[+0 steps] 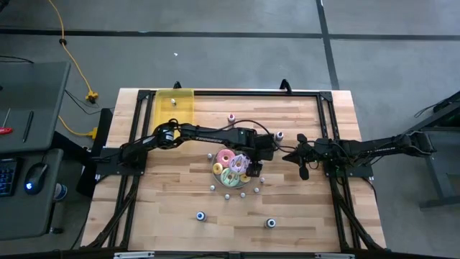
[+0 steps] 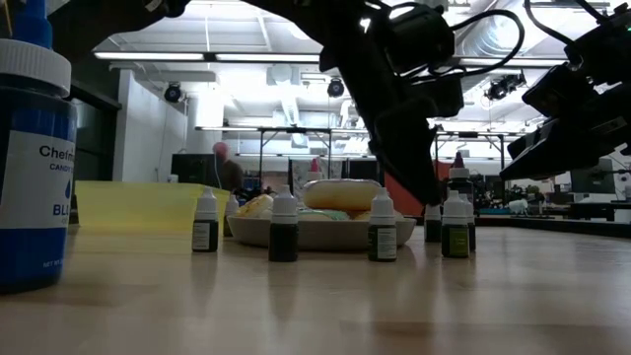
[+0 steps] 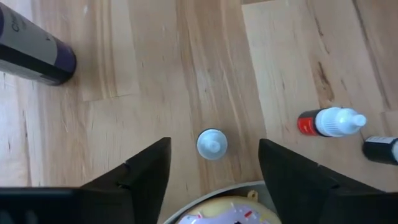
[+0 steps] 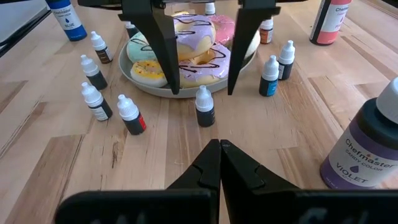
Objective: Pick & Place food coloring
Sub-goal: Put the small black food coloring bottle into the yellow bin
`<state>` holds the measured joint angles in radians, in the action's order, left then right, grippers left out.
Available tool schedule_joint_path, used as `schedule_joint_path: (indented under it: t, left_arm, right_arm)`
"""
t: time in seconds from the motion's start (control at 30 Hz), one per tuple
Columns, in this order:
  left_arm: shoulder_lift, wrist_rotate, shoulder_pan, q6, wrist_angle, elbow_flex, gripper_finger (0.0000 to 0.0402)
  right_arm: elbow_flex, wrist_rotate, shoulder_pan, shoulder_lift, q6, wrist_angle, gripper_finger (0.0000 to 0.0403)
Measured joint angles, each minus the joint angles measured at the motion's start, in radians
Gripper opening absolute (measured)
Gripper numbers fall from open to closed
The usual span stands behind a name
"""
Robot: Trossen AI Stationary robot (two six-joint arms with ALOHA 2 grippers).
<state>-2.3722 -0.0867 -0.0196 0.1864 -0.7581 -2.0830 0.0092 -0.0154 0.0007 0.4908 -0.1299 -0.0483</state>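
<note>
Pale butcher-block wood forms the table [image 1: 302, 216], seen from directly above with a dark arm reaching in from each side. The left arm stretches from its base at nine o'clock across to the table's centre, bent at the elbow, its wrist pointing down. The left gripper [image 4: 200, 90] hangs upright over one small food coloring bottle [image 4: 204, 106], its two dark fingers spread apart, one on either side of the bottle and not touching it. From the left wrist camera the bottle's white cap [image 3: 212, 144] sits midway between the fingers [image 3: 149, 174].

That bottle stands just beside the rim of a plate [image 4: 143, 84] of frosted doughnuts [image 4: 199, 37] at the table's centre, at roughly three o'clock from the plate in the overhead view. More small bottles ring the plate: a loose group [image 4: 94, 93] with white caps on one side, a pair [image 4: 277, 68] on the other. One red-labelled bottle [image 3: 329, 121] stands upright. Larger jars stand farther out, including a violet one [image 4: 367, 152], a blue one [image 2: 30, 168] and a pink one [image 4: 329, 22].

The right arm lies low, reaching in from three o'clock, and stops short of the plate. The right gripper [image 4: 219, 149] has its fingertips pressed together, holding nothing. A yellow bin [image 1: 175, 108] sits at eleven o'clock.
</note>
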Motion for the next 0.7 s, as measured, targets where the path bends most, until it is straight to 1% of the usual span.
schedule_joint_path:
  t: [0.13, 0.33, 0.53, 0.7]
  left_arm:
    - [0.000, -0.012, 0.000, 0.000, 0.000, 0.000, 0.0205]
    - [0.000, -0.010, 0.000, 0.000, 0.001, 0.000, 0.0182]
    - [-0.025, -0.009, 0.001, -0.008, 0.010, 0.000, 0.0169]
    - [-0.032, -0.001, 0.002, -0.019, 0.010, 0.001, 0.0167]
  right_arm:
    - [0.000, 0.000, 0.000, 0.000, 0.000, 0.000, 0.0000]
    - [0.000, 0.000, 0.000, 0.000, 0.000, 0.000, 0.0000]
    - [0.000, 0.000, 0.000, 0.000, 0.000, 0.000, 0.0000]
    - [0.000, 0.000, 0.000, 0.000, 0.000, 0.000, 0.0000]
